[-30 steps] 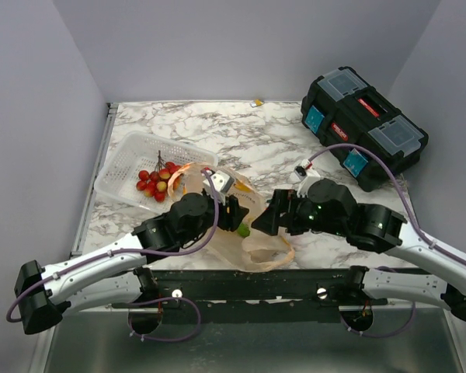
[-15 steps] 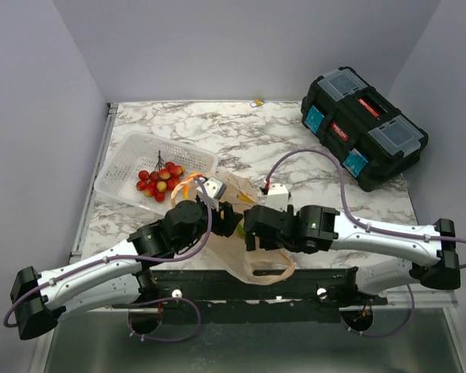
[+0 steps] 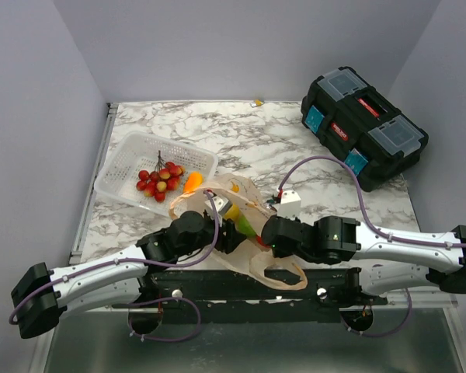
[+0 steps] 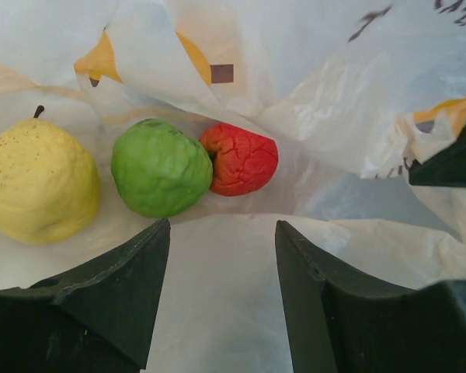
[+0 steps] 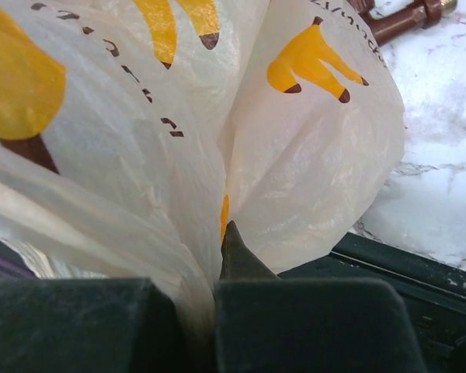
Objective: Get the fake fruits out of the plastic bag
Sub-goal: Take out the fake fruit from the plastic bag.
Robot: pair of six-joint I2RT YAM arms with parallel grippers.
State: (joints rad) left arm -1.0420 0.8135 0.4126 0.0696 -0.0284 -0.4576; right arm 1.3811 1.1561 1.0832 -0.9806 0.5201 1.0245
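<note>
The plastic bag [image 3: 252, 203] stands bunched at the table's near edge, peach with yellow banana prints [image 5: 314, 62]. In the left wrist view three fake fruits lie inside it: a yellow one [image 4: 39, 180], a green one [image 4: 159, 167] and a red one [image 4: 239, 158], side by side. My left gripper [image 4: 221, 233] is open just short of them, bag film lying under its jaws; from above it [image 3: 234, 233] sits in the bag's mouth. My right gripper [image 5: 224, 233] is shut on a fold of the bag's right side [image 3: 266, 233]. An orange oblong piece [image 3: 193, 183] shows beside the basket's near corner.
A white mesh basket [image 3: 132, 159] at the left holds a bunch of red-and-yellow berries [image 3: 159, 180]. A black toolbox [image 3: 365, 124] stands at the back right. A dark rail [image 5: 419, 268] runs along the table's near edge, right below the bag.
My right arm moved down at the bag and its jaws closed on the film. The bag now stands taller and more open, and my left gripper has shifted slightly within its mouth.
</note>
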